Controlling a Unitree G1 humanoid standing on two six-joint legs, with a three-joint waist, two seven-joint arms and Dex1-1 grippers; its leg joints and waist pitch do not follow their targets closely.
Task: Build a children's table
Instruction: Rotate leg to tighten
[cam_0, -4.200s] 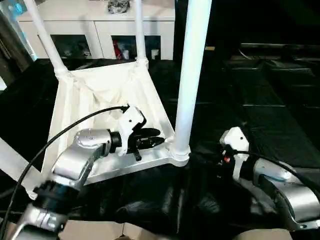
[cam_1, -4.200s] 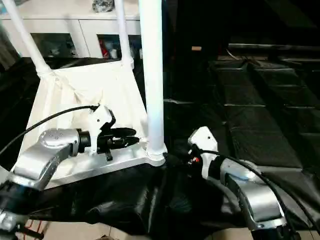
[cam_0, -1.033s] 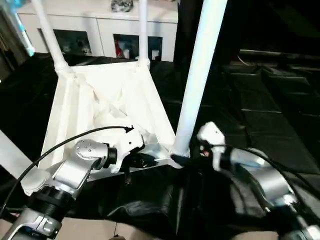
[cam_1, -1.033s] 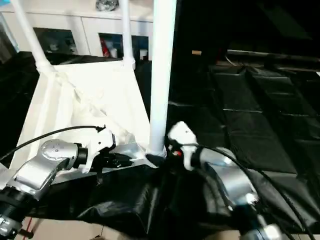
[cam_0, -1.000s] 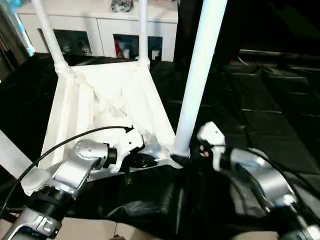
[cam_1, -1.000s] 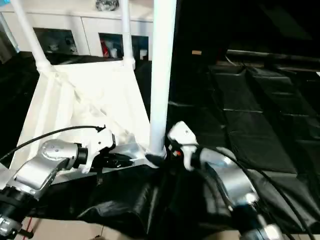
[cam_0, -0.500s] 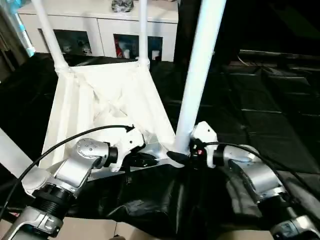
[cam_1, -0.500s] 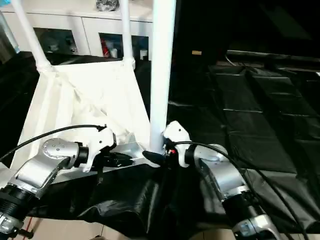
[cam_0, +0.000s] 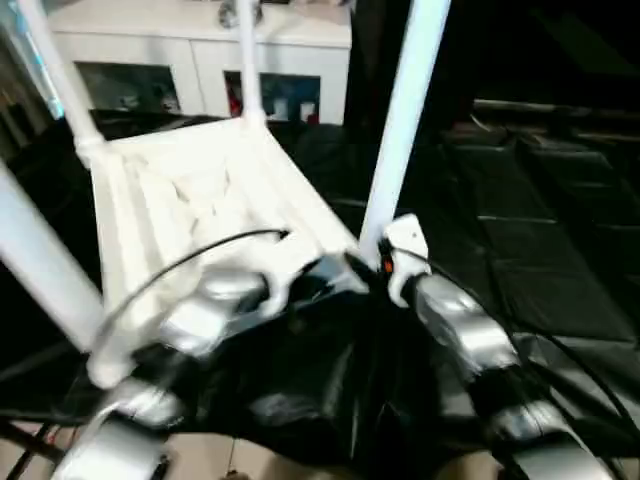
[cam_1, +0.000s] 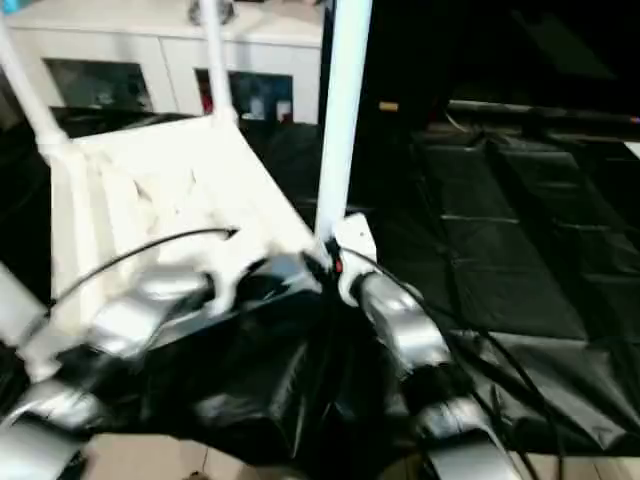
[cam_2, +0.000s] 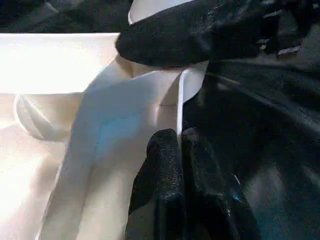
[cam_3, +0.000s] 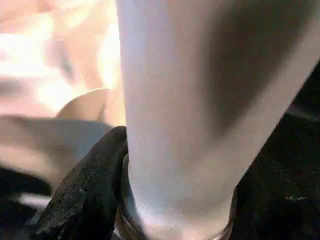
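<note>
Left wrist view has the left gripper (cam_2: 181, 150) with its fingers pressed together, tips against the rim of the children's table (cam_0: 180, 190) by a corner socket. Right gripper (cam_0: 362, 268) wraps its fingers round the base of the near leg (cam_0: 400, 120), clamped on it. No readable writing anywhere. The table lies upside down on black sheeting (cam_0: 560, 280), legs pointing up, slightly tilted. Behind it stands a white cabinet (cam_0: 200, 60).
</note>
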